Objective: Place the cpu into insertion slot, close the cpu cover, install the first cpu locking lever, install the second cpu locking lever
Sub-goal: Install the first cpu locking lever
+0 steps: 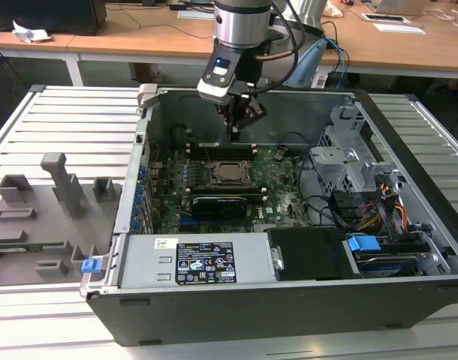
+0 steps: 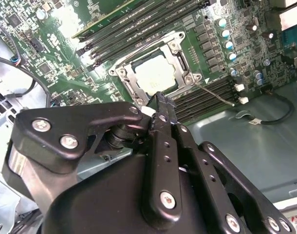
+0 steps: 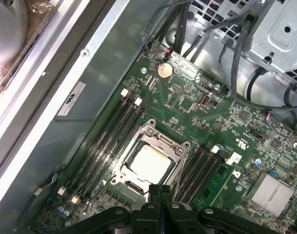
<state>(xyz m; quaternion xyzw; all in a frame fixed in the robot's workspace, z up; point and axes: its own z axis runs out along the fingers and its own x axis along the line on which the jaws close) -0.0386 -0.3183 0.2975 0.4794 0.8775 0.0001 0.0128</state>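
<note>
My black gripper (image 2: 157,97) has its fingers pressed together on nothing, above the board. In the exterior view, at six o'clock from the tips, the pale silver square cpu (image 2: 156,73) sits in the dark-rimmed insertion slot (image 2: 137,67) under the grey metal-frame cpu cover (image 3: 163,136). A thin wire locking lever (image 2: 214,92) looks unlatched. I'd press it down steadily, tips off the chip.

Nothing can be read: the black label (image 1: 204,263) on the power supply (image 1: 143,259) and the white sticker (image 3: 70,99) on the case wall (image 3: 114,63) are illegible.
</note>
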